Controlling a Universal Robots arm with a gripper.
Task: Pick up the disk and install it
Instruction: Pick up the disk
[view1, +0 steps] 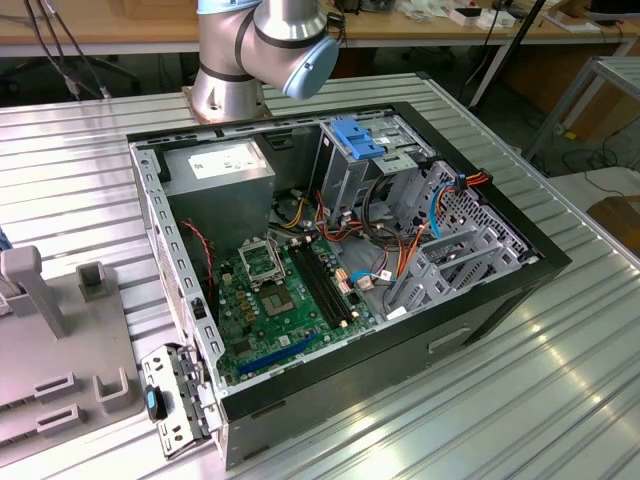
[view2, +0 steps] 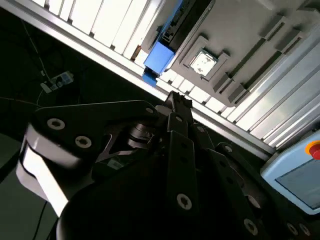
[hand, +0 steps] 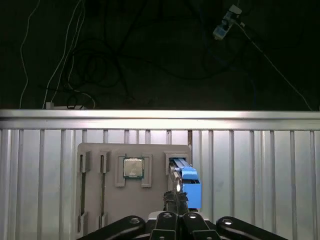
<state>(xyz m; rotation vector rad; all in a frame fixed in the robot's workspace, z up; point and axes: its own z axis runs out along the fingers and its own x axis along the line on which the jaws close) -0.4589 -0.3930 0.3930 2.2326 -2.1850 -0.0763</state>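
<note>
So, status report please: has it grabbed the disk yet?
Gripper over the grey tray, jaws shut, empty. Disk sits in its tray slot, not picked up. Processor chip in the neighbouring pocket, apart from it.

The pincer (hand: 176, 200) hovers at the disk (hand: 190, 186) standing in a grey tray (hand: 145, 202) beside 1 chip (hand: 133, 168).

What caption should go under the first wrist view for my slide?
Gripper close to the blue-railed disk standing in a grey tray.
</note>
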